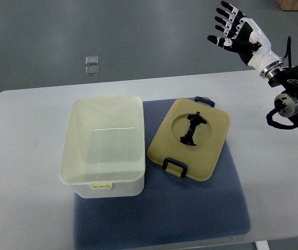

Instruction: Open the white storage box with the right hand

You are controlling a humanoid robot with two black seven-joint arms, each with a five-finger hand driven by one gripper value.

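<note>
Broad white counter (pixel 24 156) across most of the view, grey floor (pixel 60 31) beyond its far edge. Laid over the counter's near middle, a dark blue textured mat (pixel 190 213), reaching from centre down to about 6 o'clock.

Resting on the mat's left part, at roughly 9 o'clock from centre: white storage box (pixel 106 147), open, upright, nothing seen inside but pale walls and floor, with small latch tabs on its far and near rims. Lid off already.

Just beside the box, at its 3 o'clock and close against its right wall: cream-yellow lid (pixel 191 138), lying flat on the mat and turned slightly askew. Round recess in the lid's middle with a black handle piece (pixel 192 129) across it. Dark blue clasp (pixel 175 167) at the lid's near-left edge, another dark blue clasp (pixel 204 100) peeking out at its far edge.

Raised at 1 o'clock, well apart from box and lid, past the counter's far-right corner: right hand (pixel 240 35), white and black, fingers spread wide and pointing up-left, palm showing, holding nothing. Behind it, toward 3 o'clock, black wrist and forearm hardware with cables (pixel 294 99) coming in from the right edge.

Smallest, on the floor at 11 o'clock: two little clear square pieces (pixel 92 64), one just behind the other, touching or nearly so.
</note>
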